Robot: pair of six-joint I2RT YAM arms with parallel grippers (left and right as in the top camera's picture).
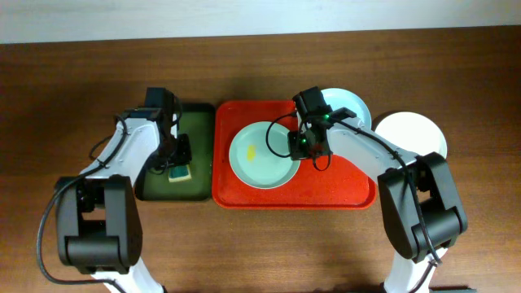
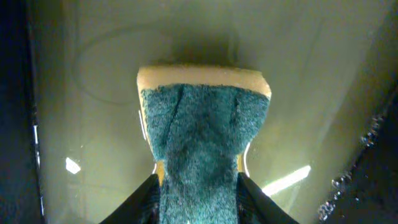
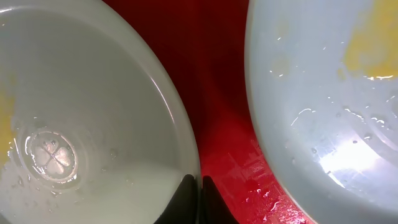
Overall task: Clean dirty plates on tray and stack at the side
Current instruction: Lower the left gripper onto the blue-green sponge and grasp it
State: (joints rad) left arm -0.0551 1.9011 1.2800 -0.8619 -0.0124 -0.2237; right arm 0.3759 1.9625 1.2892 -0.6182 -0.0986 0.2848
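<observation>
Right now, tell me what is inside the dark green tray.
A sponge, teal scrub face over yellow foam, pinched in the left end effector. The green tray floor around it looks wet and otherwise bare. The floor directly beneath the sponge is covered.

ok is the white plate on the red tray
No, the white plate sits on the table, off to the right of the tray.

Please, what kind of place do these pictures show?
Probably a robot test bench, not a real kitchen: two arms at a wooden table, a pale plate on a red tray, and a sponge in a green tray.
</observation>
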